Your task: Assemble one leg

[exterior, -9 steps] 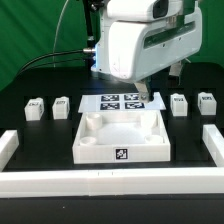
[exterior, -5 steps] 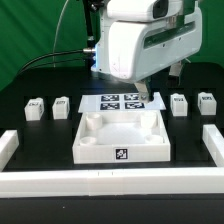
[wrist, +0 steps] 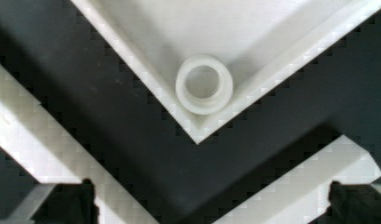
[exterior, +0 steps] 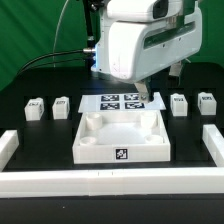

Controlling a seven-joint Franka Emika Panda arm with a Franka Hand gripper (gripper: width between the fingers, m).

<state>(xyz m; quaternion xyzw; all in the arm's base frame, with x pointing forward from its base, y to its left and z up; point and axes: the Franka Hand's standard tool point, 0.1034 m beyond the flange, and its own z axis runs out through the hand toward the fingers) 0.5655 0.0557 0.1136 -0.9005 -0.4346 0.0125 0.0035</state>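
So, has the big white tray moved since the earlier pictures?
No. In the exterior view the tray stays just in front of the marker board, and its back edge lies at the same place against the board's tags.

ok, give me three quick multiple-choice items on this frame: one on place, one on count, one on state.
1. Relative to the panel, the marker board lies:
A) inside it
B) beyond it, farther from the camera
C) in front of it

2. How many legs are in the exterior view?
A) two
B) four
C) six

3. The corner socket in the wrist view is:
A) empty
B) filled by a post
C) taped over

Key:
1 B, the board shows past the panel's far wall.
2 B, two stand on each side.
3 A, its ring is open, with nothing in it.
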